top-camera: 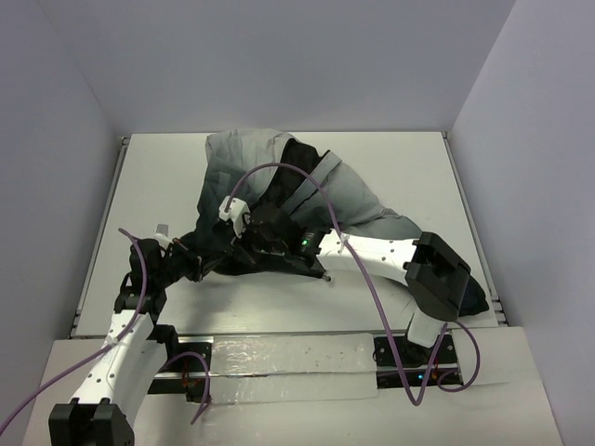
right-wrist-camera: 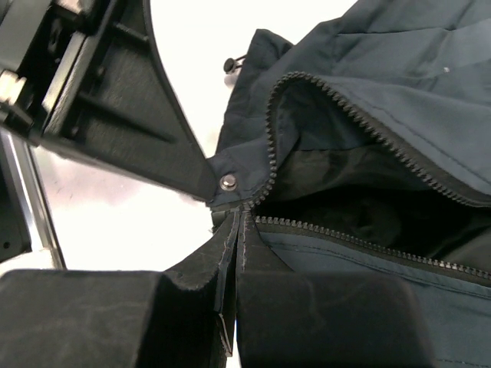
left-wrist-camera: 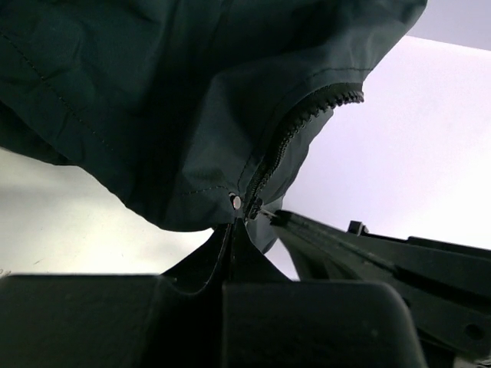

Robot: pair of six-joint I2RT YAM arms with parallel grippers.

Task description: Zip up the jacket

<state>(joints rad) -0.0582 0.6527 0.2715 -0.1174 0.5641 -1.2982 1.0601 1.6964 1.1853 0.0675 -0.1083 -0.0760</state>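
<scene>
The jacket [top-camera: 358, 200], light grey fading to dark charcoal, lies bunched in the middle of the table. Its zipper is open: two rows of teeth [right-wrist-camera: 349, 111] part above the bottom end. My left gripper [top-camera: 206, 258] is shut on the jacket's bottom corner just below a metal snap [left-wrist-camera: 236, 202], at the left gripper's tips [left-wrist-camera: 232, 222]. My right gripper [right-wrist-camera: 244, 216] is shut on the bottom end of the zipper, right beside the left fingers [right-wrist-camera: 138, 130]. In the top view the right gripper [top-camera: 234, 247] is over the dark hem. The zipper slider is hidden.
The white table [top-camera: 158, 177] is boxed in by grey walls on three sides. My right arm's elbow [top-camera: 439, 271] hangs over the jacket's right end. A purple cable [top-camera: 321, 190] arcs above the jacket. A drawcord toggle [right-wrist-camera: 232, 64] lies by the hem.
</scene>
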